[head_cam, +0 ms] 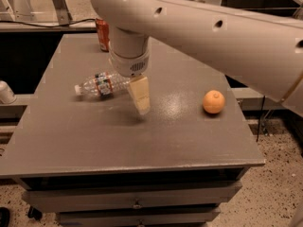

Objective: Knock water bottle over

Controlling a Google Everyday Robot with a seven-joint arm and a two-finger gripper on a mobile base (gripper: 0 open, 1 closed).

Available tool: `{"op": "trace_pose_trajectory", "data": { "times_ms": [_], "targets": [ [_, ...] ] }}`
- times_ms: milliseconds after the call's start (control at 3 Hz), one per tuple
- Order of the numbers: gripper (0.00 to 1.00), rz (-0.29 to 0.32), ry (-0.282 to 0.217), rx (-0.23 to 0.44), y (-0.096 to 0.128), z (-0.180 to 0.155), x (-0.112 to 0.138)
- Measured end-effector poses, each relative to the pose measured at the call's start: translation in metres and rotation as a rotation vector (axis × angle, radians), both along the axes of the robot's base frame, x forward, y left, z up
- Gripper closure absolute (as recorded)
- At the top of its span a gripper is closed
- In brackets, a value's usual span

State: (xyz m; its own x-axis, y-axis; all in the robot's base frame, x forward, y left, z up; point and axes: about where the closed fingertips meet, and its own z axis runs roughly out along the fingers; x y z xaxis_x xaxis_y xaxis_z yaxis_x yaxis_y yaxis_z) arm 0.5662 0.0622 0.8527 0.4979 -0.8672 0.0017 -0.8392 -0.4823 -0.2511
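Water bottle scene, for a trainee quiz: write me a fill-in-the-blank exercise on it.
1. The water bottle lies on its ____ on the table.
2. The gripper hangs over the table between the bottle and the ____.
3. The red soda can at the table's far edge stands ____.
Missing: side; orange; upright.
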Motion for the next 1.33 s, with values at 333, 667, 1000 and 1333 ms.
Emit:
{"op": "trace_pose_trajectory", "data": {
  "times_ms": [333, 667, 1000, 1333],
  "targets": [
    [0.0, -0.077, -0.038, 0.062, -0.021, 0.026, 0.016],
    [0.0, -0.17, -0.064, 0.151, -0.046, 0.052, 0.031],
    [0.0, -0.248, -0.069, 0.273, -0.073, 0.071, 0.039],
    [0.0, -0.32, -0.051, 0.465, -0.109, 0.087, 0.04]
  ]
}}
